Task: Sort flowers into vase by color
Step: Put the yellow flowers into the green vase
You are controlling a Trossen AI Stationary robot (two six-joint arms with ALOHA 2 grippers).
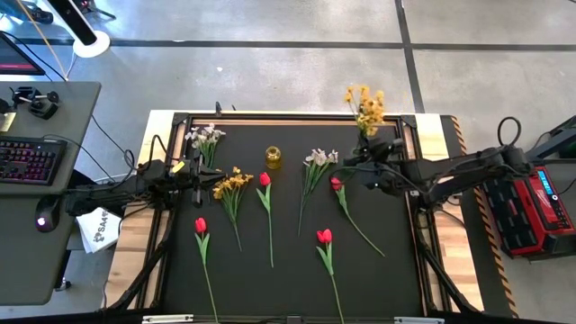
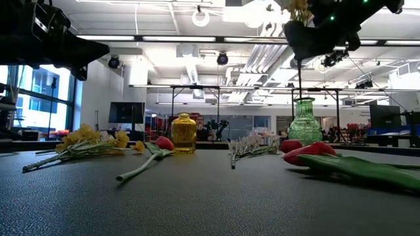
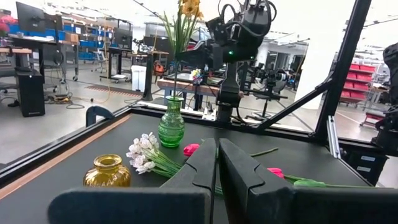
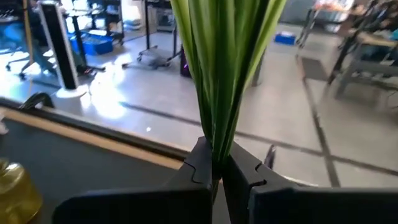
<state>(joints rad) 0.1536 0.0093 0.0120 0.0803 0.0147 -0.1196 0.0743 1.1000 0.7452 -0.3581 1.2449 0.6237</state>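
Note:
My right gripper [image 1: 367, 148] [image 4: 214, 171] hangs over the green vase [image 2: 305, 121] [image 3: 171, 127] near the table's far right and is shut on a yellow blossom spray [image 1: 364, 108] [image 3: 189, 7]. My left gripper [image 1: 200, 171] [image 3: 216, 171] hovers shut and empty at the left, near a white spray [image 1: 205, 137]. Lying flat on the mat are a yellow spray [image 1: 231, 184], two white sprays [image 1: 317, 160] and several red tulips [image 1: 265, 180] [image 1: 336, 184] [image 1: 200, 225] [image 1: 324, 237]. A yellow vase [image 1: 273, 157] [image 2: 184, 133] stands upright at the far middle. My right gripper pinches the yellow spray's stem and leaves [image 4: 211, 146] between its two fingers, well below the blossoms and above the green vase. The fingers lie across the stem. The spray stands upright, and its stem [image 2: 300, 78] runs down into the vase's mouth [image 2: 304, 99].
The black mat is framed by a raised rail [image 1: 297, 117] with posts at the corners. A desk with a keyboard [image 1: 27, 160] stands left of the table, and red equipment [image 1: 531, 202] is on the right. Tulip stems reach the mat's near edge [image 1: 270, 288].

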